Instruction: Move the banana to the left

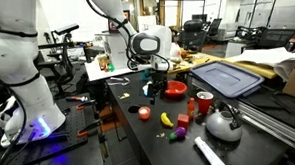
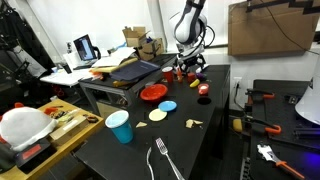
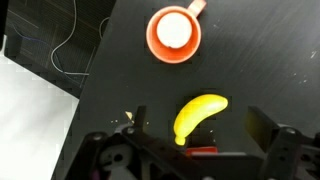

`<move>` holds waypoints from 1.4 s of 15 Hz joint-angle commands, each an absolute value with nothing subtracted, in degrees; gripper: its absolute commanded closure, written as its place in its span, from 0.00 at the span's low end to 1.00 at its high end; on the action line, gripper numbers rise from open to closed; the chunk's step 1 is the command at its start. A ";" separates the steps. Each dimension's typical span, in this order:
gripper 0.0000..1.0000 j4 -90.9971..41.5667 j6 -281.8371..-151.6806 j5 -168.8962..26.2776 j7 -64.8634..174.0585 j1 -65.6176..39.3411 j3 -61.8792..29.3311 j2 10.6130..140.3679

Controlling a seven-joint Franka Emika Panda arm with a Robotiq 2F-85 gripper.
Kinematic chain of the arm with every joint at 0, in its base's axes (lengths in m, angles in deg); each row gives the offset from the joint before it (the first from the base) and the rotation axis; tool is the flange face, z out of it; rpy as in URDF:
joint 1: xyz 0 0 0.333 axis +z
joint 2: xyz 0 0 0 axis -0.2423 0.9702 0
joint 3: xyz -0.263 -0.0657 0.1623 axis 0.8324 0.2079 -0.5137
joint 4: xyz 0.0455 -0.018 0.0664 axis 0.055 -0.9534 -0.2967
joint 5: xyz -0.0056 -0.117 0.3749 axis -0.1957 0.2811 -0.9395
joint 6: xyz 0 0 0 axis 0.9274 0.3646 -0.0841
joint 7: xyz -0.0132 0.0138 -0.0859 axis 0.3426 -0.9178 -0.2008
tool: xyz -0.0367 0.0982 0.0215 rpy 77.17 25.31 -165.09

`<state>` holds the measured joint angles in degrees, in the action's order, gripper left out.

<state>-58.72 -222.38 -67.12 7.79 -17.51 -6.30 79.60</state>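
The banana (image 3: 200,115) is small, bright yellow and curved, and lies on the black table. In the wrist view it sits between my two dark fingers, with free room on both sides. My gripper (image 3: 200,128) is open and empty, above the banana and not touching it. In an exterior view the banana (image 1: 167,118) lies near the table's front part, with the gripper (image 1: 151,68) hanging above the table. The gripper (image 2: 190,64) also shows at the far end of the table; the banana is small but can be made out there.
An orange-red cup with a white inside (image 3: 174,33) stands just beyond the banana. A red bowl (image 1: 174,90), a red cup (image 1: 203,103) and a metal kettle (image 1: 223,122) stand nearby. A blue plate (image 2: 152,93), a blue cup (image 2: 119,127) and a fork (image 2: 161,147) lie farther along the table.
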 commanded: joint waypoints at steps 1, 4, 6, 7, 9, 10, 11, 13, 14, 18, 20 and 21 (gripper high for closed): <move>0.00 -55.30 -221.38 -69.51 5.79 -19.06 -4.11 82.97; 0.00 -53.77 -221.16 -71.55 5.75 -19.82 -3.20 85.02; 0.00 -53.15 -221.06 -72.86 5.44 -19.77 -3.13 85.99; 0.00 -52.84 -220.89 -73.61 5.21 -19.76 -3.17 86.44; 0.00 -52.68 -220.88 -74.97 5.44 -19.67 -3.58 86.67; 0.00 -52.69 -221.04 -75.30 5.37 -19.39 -3.60 86.62; 0.00 -52.58 -221.00 -75.74 5.36 -19.21 -3.75 86.51; 0.00 -52.60 -220.93 -76.16 4.98 -18.60 -3.63 86.18; 0.00 -52.74 -220.87 -76.27 4.69 -18.29 -3.55 85.96; 0.00 -53.28 -221.00 -76.35 3.71 -17.61 -3.41 86.11; 0.00 -53.58 -221.14 -76.19 2.70 -17.44 -3.29 86.34; 0.00 -53.70 -221.20 -76.15 2.07 -17.44 -3.19 86.57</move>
